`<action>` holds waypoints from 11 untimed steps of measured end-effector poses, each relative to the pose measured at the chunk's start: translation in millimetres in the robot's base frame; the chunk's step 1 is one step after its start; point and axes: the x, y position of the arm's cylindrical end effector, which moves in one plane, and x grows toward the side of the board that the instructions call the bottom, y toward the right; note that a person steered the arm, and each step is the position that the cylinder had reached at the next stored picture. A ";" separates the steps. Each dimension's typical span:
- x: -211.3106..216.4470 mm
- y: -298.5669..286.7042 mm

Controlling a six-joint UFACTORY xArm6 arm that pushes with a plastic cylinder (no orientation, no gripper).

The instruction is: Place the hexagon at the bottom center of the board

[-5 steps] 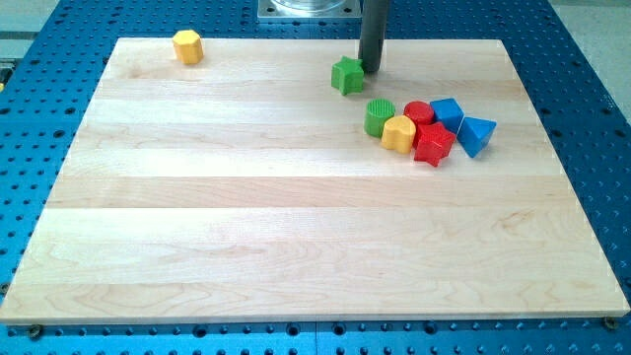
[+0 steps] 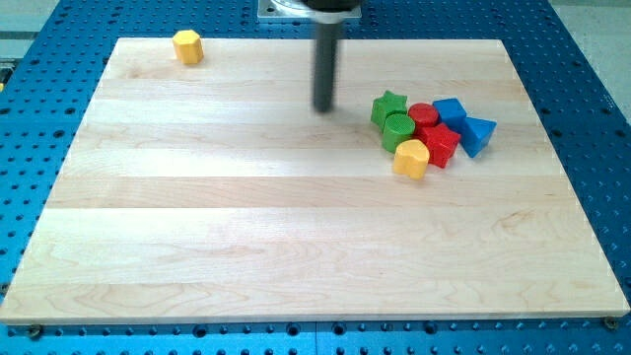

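A yellow hexagon block sits near the board's top left corner. My tip rests on the board in the upper middle, far to the right of the hexagon and left of a cluster of blocks. The cluster at the upper right holds a green star, a green cylinder, a yellow block, a red cylinder, a red star-like block, a blue cube and a blue triangle-like block.
The wooden board lies on a blue perforated table. The arm's base mount shows at the view's top centre.
My tip moved left and down, away from the board's top edge. The green star now lies against the cluster, and the green cylinder and yellow block have shifted down and right.
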 end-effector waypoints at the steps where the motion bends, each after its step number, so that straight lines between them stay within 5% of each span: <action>1: 24.4 -137.3; 2: 9.4 -260.9; 4: -145.3 -195.0; 5: -109.6 -106.2; 6: -25.2 -63.5; 7: -70.3 -113.9; 8: -106.1 -54.1; 10: 94.2 -23.6; 11: 77.9 -30.9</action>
